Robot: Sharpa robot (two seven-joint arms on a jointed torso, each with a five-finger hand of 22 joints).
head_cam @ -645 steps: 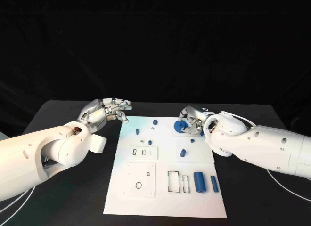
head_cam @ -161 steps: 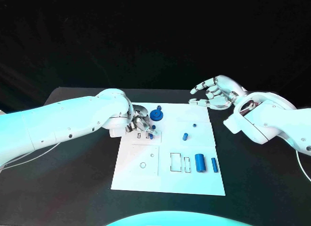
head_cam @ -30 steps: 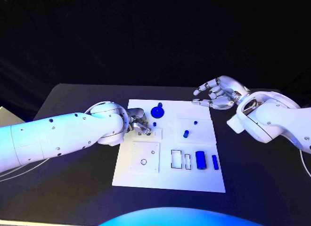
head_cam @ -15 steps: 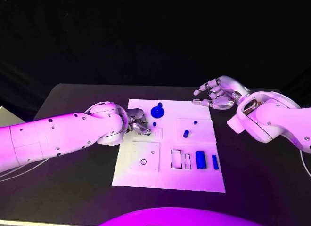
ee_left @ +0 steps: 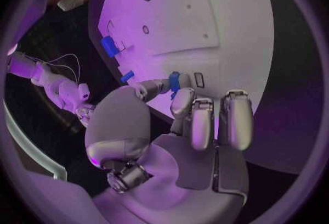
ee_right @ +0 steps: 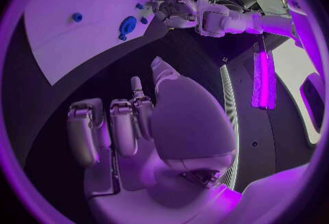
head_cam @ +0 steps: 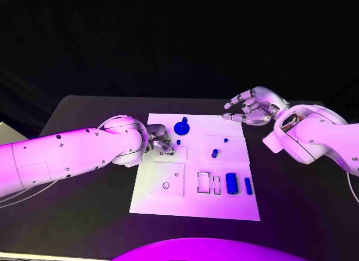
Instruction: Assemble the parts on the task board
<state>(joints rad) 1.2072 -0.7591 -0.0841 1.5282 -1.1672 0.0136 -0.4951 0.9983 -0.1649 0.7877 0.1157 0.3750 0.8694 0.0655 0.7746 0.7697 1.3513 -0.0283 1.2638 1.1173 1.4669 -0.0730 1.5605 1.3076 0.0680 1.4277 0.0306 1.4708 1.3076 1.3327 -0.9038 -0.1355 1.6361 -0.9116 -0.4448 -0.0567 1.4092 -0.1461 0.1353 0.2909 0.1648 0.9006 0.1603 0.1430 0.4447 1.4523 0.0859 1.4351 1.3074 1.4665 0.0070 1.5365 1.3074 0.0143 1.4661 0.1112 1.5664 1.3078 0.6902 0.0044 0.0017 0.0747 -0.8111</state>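
Insertion looks like the step in hand: my left hand (ee_left: 180,125) pinches a small blue part (ee_left: 174,81) at its fingers, just over the task board (head_cam: 227,204) near a slot. Right hand (head_cam: 254,107) hovers empty, fingers spread, well apart. Next I judge it needs lining up and pressing down.

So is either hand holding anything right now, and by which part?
The left hand pinches a small blue part by its sides at the fingertips; the right hand holds nothing.
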